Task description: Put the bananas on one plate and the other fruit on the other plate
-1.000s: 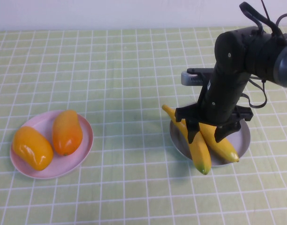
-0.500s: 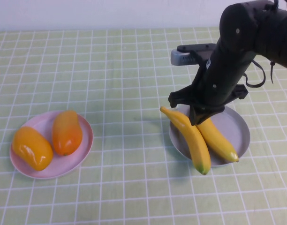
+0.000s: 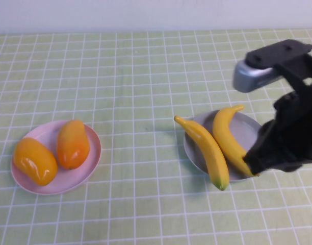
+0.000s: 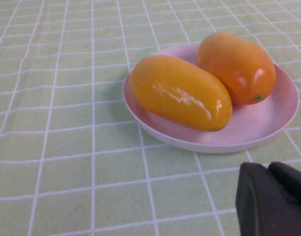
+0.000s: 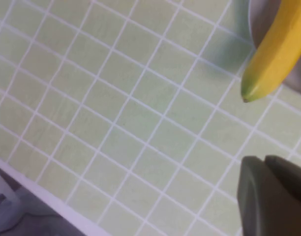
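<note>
Lying side by side on the round grey-blue matte plate (image 3: 253, 128), the two long curved glossy yellow bananas (image 3: 217, 148) take up most of it; the nearer-to-centre one overhangs the rim at both ends, its greenish tip reaching past the front edge onto the bench (image 3: 146, 76), a surface covered in a pale green cloth with a white grid. The second banana (image 3: 228, 137) curves beside it, its lower end hidden behind the right arm. In the right wrist view one banana tip (image 5: 268, 64) shows, jutting off the plate edge (image 5: 261, 14) over the checked cloth.

Over on the robot's left side of the bench, well apart from the grey plate, sits the round pale pink plate (image 3: 92, 153) with both plump oval orange-yellow mango-like fruits (image 3: 36, 161) resting in it, close together. The left wrist view shows the same pair, the more yellow fruit (image 4: 180, 91) just beside the deeper orange one (image 4: 236, 66), on the pink plate (image 4: 268, 130).

Right gripper (image 3: 258, 162): dark, raised, near the grey plate's front right rim; its fingers are closed. Left gripper (image 4: 273, 199): only a dark edge shows in its wrist view, near the pink plate; its fingers are closed too.
</note>
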Robot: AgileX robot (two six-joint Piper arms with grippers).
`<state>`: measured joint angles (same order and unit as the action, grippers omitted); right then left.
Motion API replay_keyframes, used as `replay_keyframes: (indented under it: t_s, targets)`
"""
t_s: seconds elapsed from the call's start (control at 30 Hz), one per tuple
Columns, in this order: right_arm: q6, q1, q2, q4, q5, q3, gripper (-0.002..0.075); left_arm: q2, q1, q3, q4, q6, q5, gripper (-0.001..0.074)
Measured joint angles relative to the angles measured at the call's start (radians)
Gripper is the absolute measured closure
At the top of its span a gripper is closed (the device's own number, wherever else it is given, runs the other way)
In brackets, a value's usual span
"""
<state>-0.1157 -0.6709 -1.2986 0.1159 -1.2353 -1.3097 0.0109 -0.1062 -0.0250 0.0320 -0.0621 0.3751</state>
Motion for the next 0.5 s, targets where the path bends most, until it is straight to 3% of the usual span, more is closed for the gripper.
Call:
replay_keyframes:
  t_s: [0.33,0.43,0.5]
  targets:
    - [0.1,-0.002,0.392,-0.081,0.236,0.375,0.0741,0.0,0.0,0.0,0.0,0.0,0.0,0.0731]
    - [0.109,0.052,0.489,-0.076,0.386,0.544,0.0741,0.0,0.0,0.0,0.0,0.0,0.0,0.0731]
    - [0.116,0.137,0.56,-0.047,0.515,0.673,0.0741,0.0,0.0,0.0,0.0,0.0,0.0,0.0731]
